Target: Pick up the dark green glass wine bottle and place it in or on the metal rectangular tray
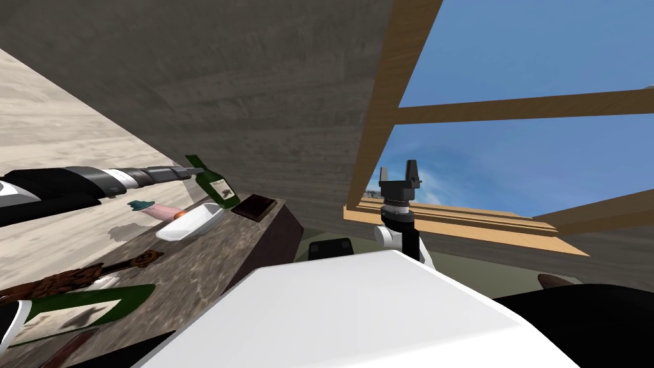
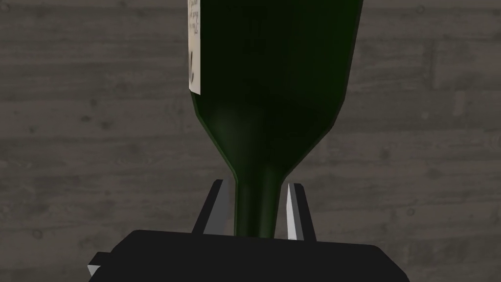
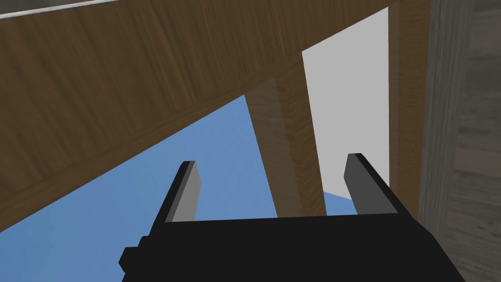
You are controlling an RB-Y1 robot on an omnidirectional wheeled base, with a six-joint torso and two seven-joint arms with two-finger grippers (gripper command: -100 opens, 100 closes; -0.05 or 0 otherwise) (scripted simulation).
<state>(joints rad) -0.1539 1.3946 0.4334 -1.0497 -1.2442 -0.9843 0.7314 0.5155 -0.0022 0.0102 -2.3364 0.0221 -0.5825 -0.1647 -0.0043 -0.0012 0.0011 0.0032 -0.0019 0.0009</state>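
Left tool (image 2: 255, 188) is open around the neck of the dark green wine bottle (image 1: 216, 186), with a blade clear of it on each side just short of where the shoulder flares out. The bottle is at the far end of the counter (image 1: 211, 268), leaning over quite a bit. Its base is right by a white shallow tray (image 1: 190, 223), and a dark flat rectangle (image 1: 255, 206) sits just to the right. My guess is the white one is the target, but it's only a guess. I also can't tell whether the base is off the counter yet.

Handling-wise, it looks like glass, so stiff, smooth and probably slippery, and likely heavy for two thin blades. Held by the neck, all the weight hangs out past the grip, so I'd expect it to swing or pivot if the arm moves fast. The shoulder flare should help stop it sliding through. It's breakable too, so it wants setting down gently.

Right tool (image 1: 399, 171) is up by the window on the right, blades wide apart, holding nothing. A second green bottle (image 1: 96, 310) lies near-left on the counter, so don't mix them up.
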